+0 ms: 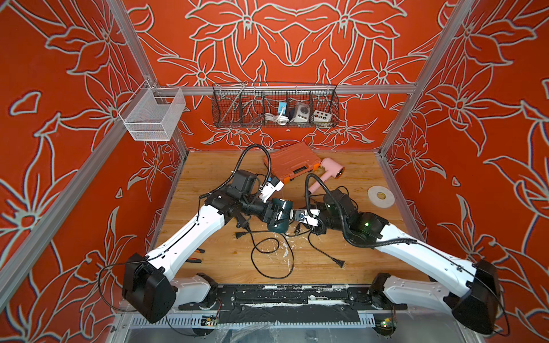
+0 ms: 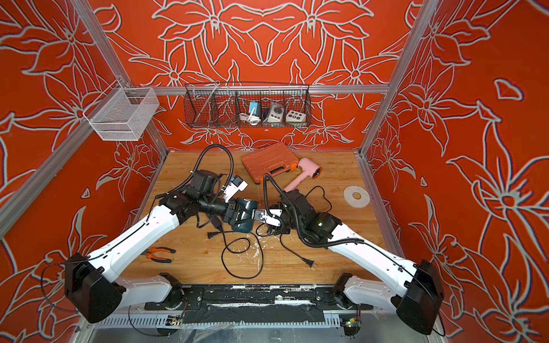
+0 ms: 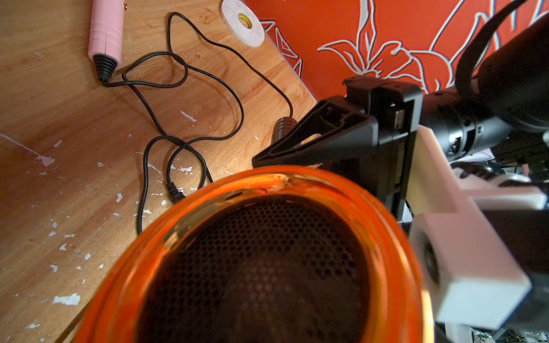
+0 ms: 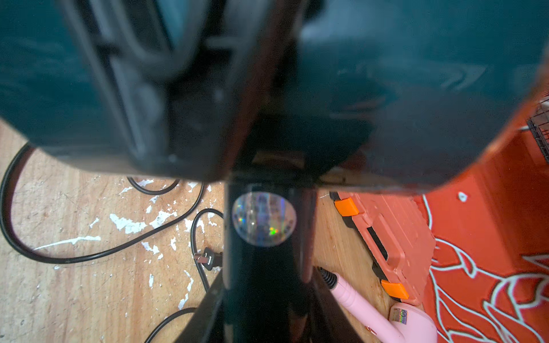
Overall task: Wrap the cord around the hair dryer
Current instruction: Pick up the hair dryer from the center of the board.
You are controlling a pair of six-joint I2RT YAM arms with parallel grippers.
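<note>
A dark teal hair dryer [image 1: 283, 205] [image 2: 252, 205] hangs above the middle of the table between my two arms. My right gripper [image 1: 292, 221] [image 4: 269, 276] is shut on its black handle [image 4: 264, 261], under the teal body [image 4: 89, 74]. My left gripper [image 1: 277, 215] [image 2: 239, 216] straddles the barrel. Its own jaws are hidden in the left wrist view, where the dryer's orange-rimmed rear grille [image 3: 261, 267] fills the picture. Whether they press on the barrel does not show. The black cord [image 1: 273, 278] [image 2: 240, 276] lies in loose loops on the table in front.
A pink hair dryer [image 1: 329, 169] with its own black cord [image 3: 190, 68] and an orange tool case [image 1: 289, 160] lie at the back. A white tape roll [image 1: 381, 196] is at the right. Orange-handled pliers [image 2: 159, 254] lie front left. Wire baskets [image 1: 274, 107] hang on the walls.
</note>
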